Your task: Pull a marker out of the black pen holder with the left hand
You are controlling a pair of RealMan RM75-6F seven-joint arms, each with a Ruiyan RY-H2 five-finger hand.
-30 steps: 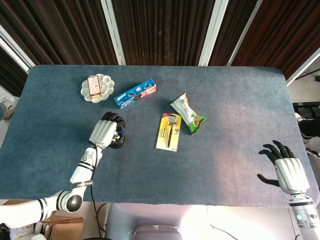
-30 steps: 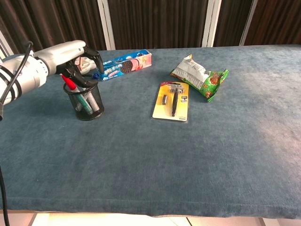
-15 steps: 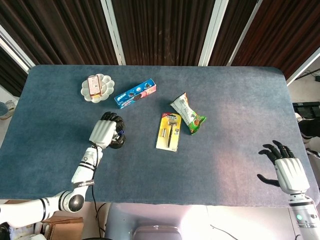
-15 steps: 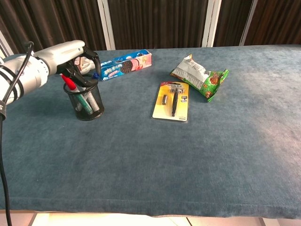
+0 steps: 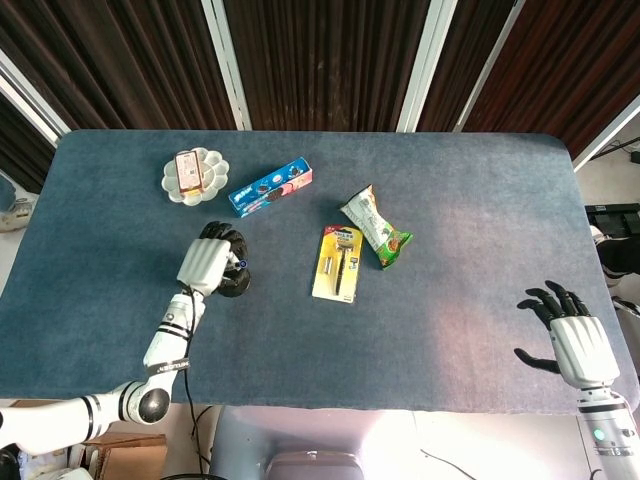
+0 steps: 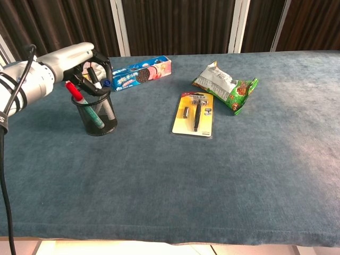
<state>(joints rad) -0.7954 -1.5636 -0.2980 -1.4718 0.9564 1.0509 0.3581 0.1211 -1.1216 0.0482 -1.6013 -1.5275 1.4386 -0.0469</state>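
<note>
My left hand [image 6: 79, 61] curls over the black pen holder [image 6: 96, 113] on the table [image 6: 212, 175], fingers closed around a marker [image 6: 104, 83] with a blue tip that pokes up past the holder's rim; a red-capped marker [image 6: 74, 91] leans beside it in the same holder. Right of the holder lie a cookie box [image 6: 139, 73], a carded razor [image 6: 194, 113] and a snack bag [image 6: 226, 86], while my right hand [image 5: 572, 335] rests well apart from the holder with fingers spread, holding nothing.
</note>
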